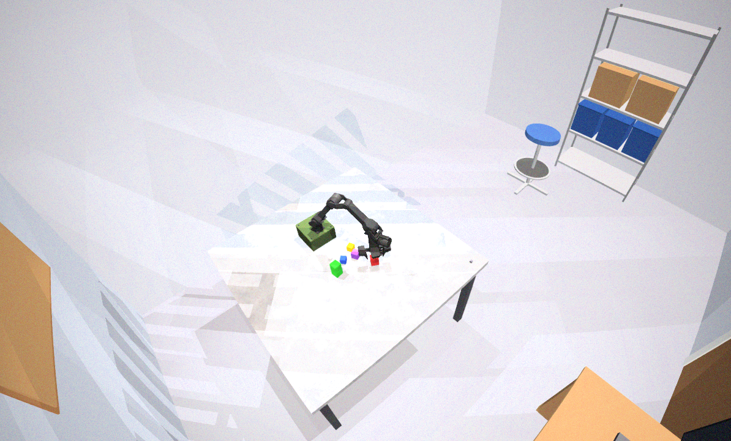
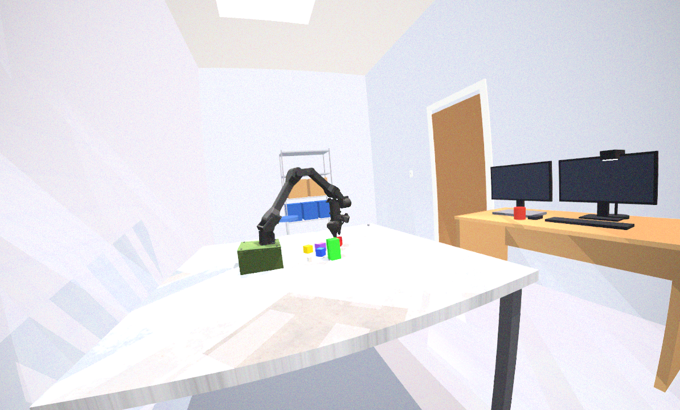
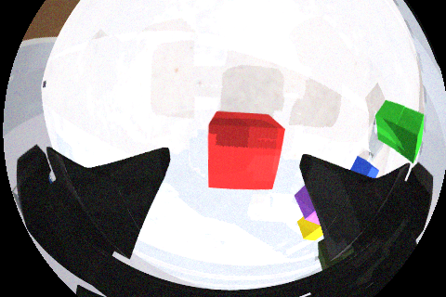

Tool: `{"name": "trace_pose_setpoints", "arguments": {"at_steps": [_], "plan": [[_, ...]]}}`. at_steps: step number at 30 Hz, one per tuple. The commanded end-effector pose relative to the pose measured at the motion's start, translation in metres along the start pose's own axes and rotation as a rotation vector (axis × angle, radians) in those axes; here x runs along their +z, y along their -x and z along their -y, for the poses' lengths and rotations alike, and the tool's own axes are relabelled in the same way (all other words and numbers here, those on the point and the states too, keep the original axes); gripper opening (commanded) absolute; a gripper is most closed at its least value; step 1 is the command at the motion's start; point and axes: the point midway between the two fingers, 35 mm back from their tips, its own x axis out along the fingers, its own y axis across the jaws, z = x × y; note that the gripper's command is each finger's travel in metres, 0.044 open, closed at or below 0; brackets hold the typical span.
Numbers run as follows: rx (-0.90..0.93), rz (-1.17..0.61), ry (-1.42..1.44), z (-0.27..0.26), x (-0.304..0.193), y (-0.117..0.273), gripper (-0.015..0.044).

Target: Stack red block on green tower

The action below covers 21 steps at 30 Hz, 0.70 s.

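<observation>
White table point(image 1: 357, 329), shelving point(image 1: 631, 104) and stool point(image 1: 542, 135) beyond, fingers spread wide, empty

White table point(image 1: 357, 329) carried small yellow cube point(image 1: 349, 247), purple cube point(image 1: 354, 254) and blue cube point(image 1: 343, 259), near one another. Blue stool point(image 1: 541, 135) stood beside metal shelf point(image 1: 631, 104) with boxes. Two monitors point(image 2: 607, 177) and red cup point(image 2: 519, 212) sat on wooden desk point(image 2: 653, 239).
</observation>
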Motion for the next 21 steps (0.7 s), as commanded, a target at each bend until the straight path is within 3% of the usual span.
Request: {"name": "trace_pose_setpoints", "arguments": {"at_steps": [1, 21], "plan": [[-0.016, -0.007, 0.005, 0.004, -0.002, -0.011, 0.0440], [-0.016, -0.007, 0.005, 0.005, -0.003, -0.040, 0.0440]]}}
